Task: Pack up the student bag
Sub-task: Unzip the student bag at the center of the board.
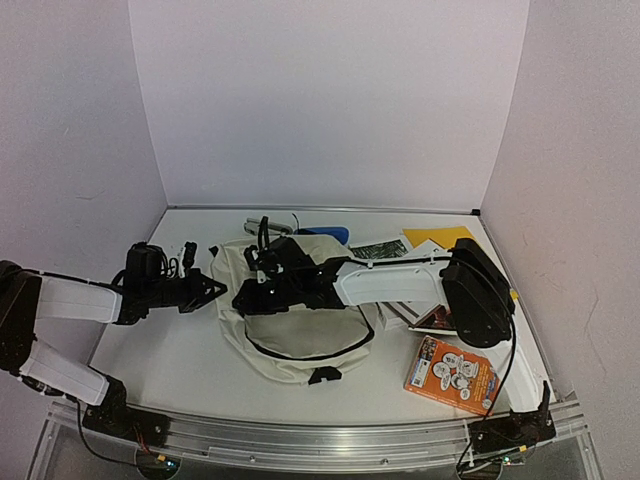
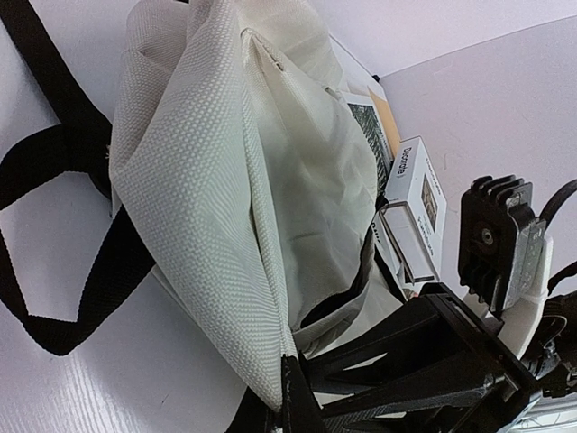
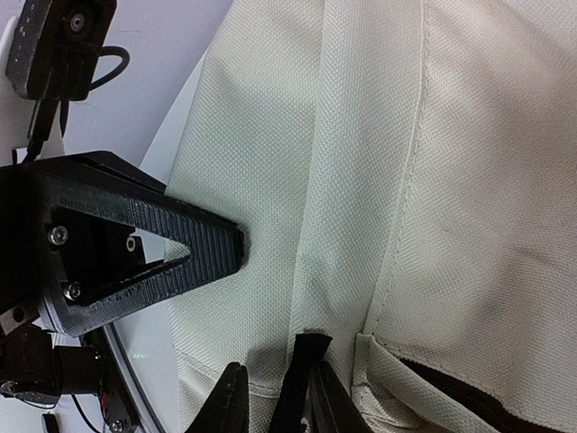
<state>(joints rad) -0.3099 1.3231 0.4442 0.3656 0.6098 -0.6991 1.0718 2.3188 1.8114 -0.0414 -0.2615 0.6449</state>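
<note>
The large cream woven-fabric student bag (image 1: pixel 292 335) lies flat in the middle of the overhead frame on the white table (image 1: pixel 165 360), a black zipper line (image 1: pixel 300 356) curving across its lower half; an orange paperback book (image 1: pixel 452 372) sits at the lower right, well apart from the bag, with more books toward the upper right. The left gripper (image 1: pixel 212 290) enters from the left of the frame and is pinched together on the bag's left edge; its wrist view shows a corner of the cloth caught at its black fingertips (image 2: pixel 293 397). The right gripper (image 1: pixel 245 297) reaches across the bag to just beside the left one; in its own view the jaws stand a little apart astride a short black tab (image 3: pixel 303 361) at the bottom of the frame (a zipper pull or a strap end, I cannot tell which), with cream cloth showing between one finger and the tab, so the grip does not look made.

The step in hand appears to be opening the bag; to do it well, the right jaws should close squarely on the tab alone, not on a fold of cloth; the left pinch should serve as the anchor, so the bag does not slide; the pull should lead away from the left fingers, which are close by.
</note>
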